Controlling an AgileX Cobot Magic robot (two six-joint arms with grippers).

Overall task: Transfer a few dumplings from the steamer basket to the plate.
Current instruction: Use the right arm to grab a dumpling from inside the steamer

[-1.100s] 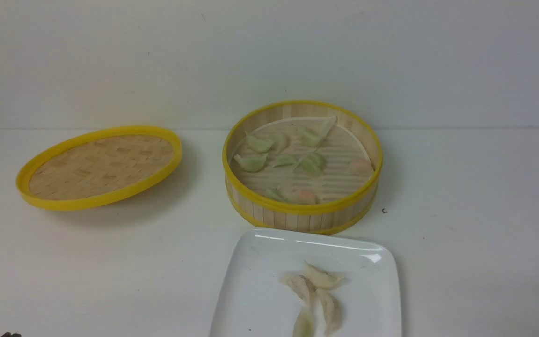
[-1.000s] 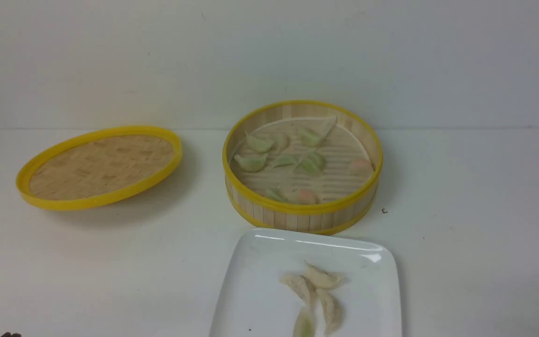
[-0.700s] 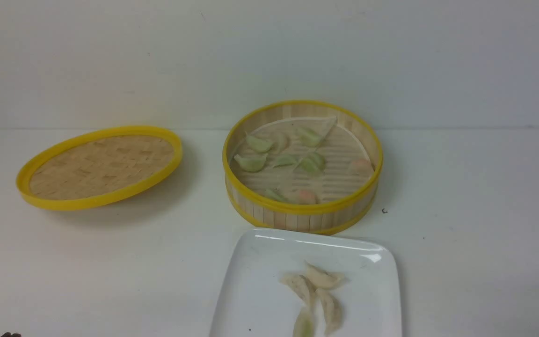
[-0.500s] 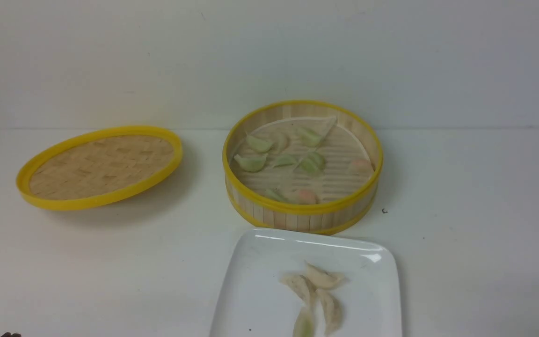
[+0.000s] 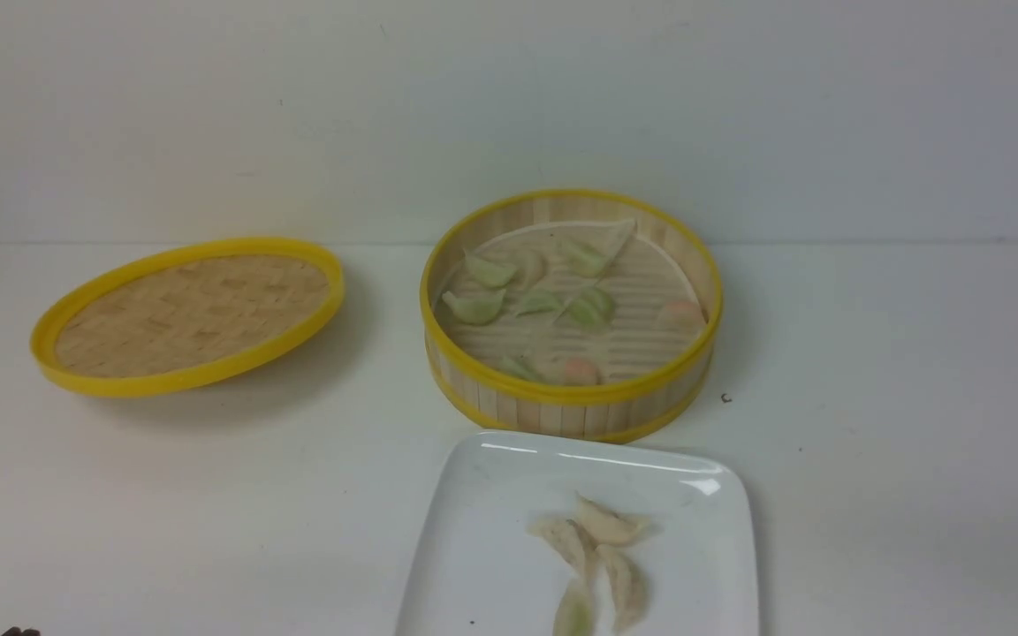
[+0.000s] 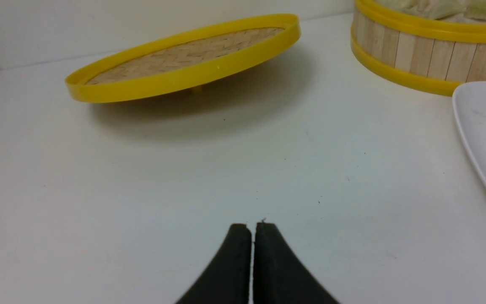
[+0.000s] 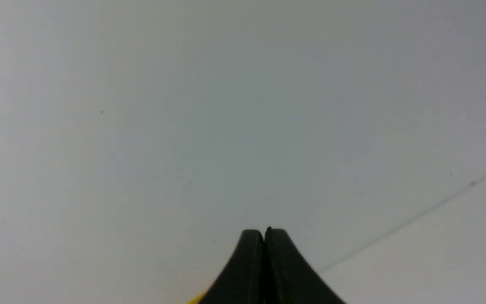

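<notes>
The steamer basket (image 5: 573,408) stands at the middle back of the table and holds several green and pinkish dumplings (image 5: 474,306). The white plate (image 5: 491,548) lies just in front of it with several pale dumplings (image 5: 611,526) on it. My left gripper (image 6: 252,230) is shut and empty, low over the bare table at the front left, well short of the plate (image 6: 485,139) and the basket (image 6: 416,55). My right gripper (image 7: 264,234) is shut and empty, facing the wall; it is out of the front view.
The flat woven yellow-rimmed lid (image 5: 191,311) rests tilted at the back left, and it shows in the left wrist view (image 6: 184,63). The pale wall stands close behind the basket. A small dark speck (image 5: 725,398) lies right of the basket.
</notes>
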